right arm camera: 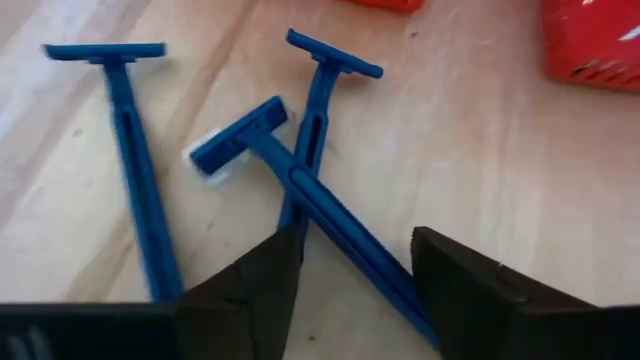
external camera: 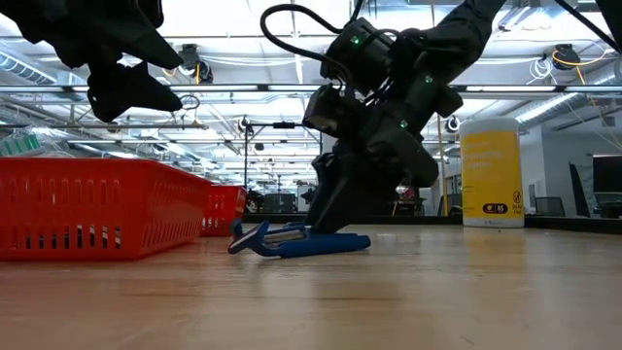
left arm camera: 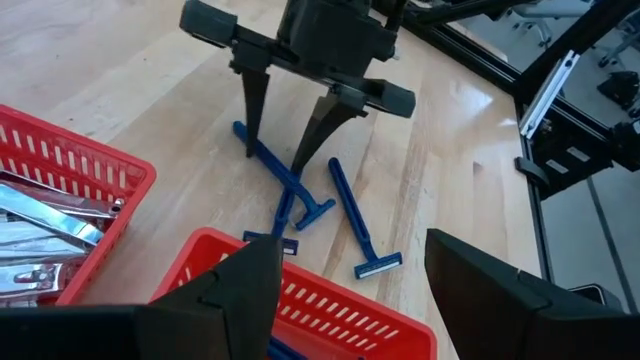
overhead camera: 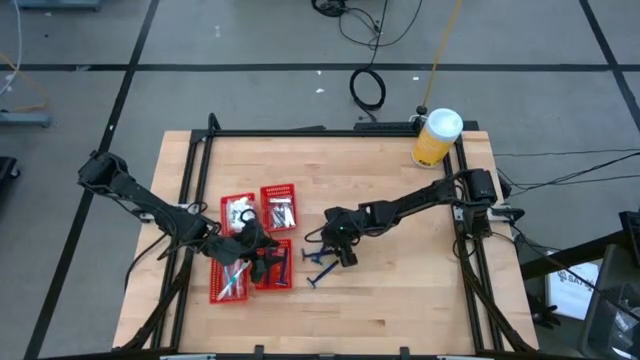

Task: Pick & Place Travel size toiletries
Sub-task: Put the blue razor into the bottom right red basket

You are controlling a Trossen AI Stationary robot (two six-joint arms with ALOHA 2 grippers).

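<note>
1. The right gripper (left arm camera: 287, 135) leans at a clear slant over three dark blue plastic razors (right arm camera: 300, 190) lying on the bare wooden table (overhead camera: 420, 290), just beside the red mesh baskets (overhead camera: 280, 205). Its fingers are spread, straddling the handle of the crossed razor (right arm camera: 330, 215), with the tips at or close to the table.
2. Two razors overlap in an X; the third razor (right arm camera: 135, 190) lies apart. Judged from this, the step in hand is the pinch on the upper crossed handle.
3. To do it well, centre the handle between the fingers before closing, and close squarely across it, so the thin handle does not roll or skid.
4. Lift straight up; the lower razor (right arm camera: 312, 120) touches the target and may be dragged along.
5. The left gripper (left arm camera: 340, 290) hovers above the nearest basket (left arm camera: 300, 300), fingers spread and empty. It sits close to the baskets, so the carry path needs clearance.
</note>
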